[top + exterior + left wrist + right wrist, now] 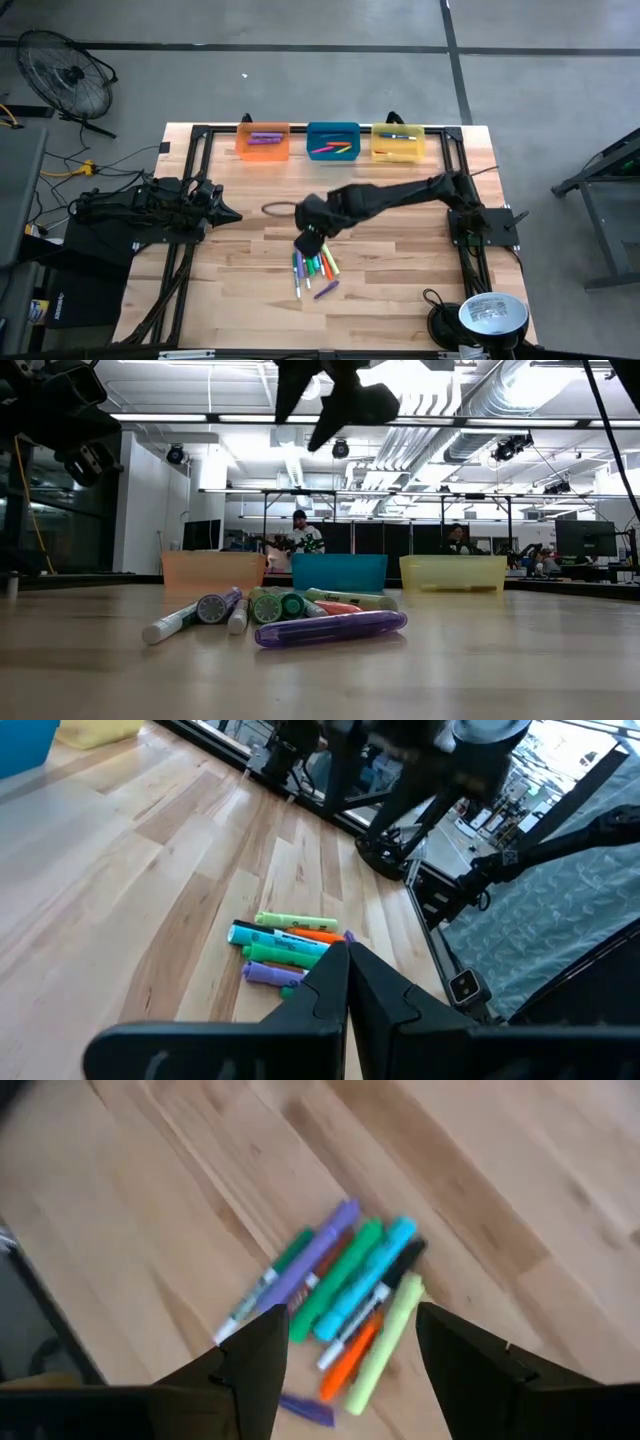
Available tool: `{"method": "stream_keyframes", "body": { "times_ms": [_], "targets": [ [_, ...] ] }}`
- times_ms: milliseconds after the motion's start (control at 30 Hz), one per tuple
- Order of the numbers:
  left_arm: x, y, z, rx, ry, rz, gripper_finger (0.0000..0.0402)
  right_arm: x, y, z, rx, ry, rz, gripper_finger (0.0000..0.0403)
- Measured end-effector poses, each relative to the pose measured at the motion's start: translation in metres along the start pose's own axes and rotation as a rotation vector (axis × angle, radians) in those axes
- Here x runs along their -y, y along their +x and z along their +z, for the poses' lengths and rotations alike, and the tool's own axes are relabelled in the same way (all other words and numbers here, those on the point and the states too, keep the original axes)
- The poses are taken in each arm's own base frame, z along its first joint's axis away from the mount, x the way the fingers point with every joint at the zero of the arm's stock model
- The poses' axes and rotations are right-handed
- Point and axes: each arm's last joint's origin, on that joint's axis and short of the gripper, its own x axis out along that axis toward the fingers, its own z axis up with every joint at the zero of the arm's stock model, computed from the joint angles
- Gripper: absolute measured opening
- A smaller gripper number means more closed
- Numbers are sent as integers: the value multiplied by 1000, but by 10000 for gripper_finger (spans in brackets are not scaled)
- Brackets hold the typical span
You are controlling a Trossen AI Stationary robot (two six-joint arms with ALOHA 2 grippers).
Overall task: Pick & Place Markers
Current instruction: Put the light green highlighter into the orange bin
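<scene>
Purple marker [330, 628] fronts the loose markers [314, 268] on the surface [400, 250] | left gripper [225, 214] left of pile, jaws shut, empty | right gripper [345, 1345] above pile, jaws part open, empty | bins [334, 141] beyond pile hold some; most remain

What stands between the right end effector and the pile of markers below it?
Nothing visible does. The right end effector hangs open above the pile of markers, with only bare table around the pile. The left end effector waits shut at the table's left side.
</scene>
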Motion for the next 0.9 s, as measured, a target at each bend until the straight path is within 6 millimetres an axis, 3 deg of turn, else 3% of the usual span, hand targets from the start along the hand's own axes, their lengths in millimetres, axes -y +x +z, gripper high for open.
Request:
{"method": "stream_keyframes", "body": {
  "times_ms": [333,767,900],
  "targets": [
    [0,0,0,0,0,1,1,-2,46,-26,-113,2,-199,209],
    [0,0,1,15,5,19,1,0,93,-40,-265,39,-268,209],
    [-1,0,1,30,-2,41,1,1,100,-43,-290,43,-270,209]
  ]
}}
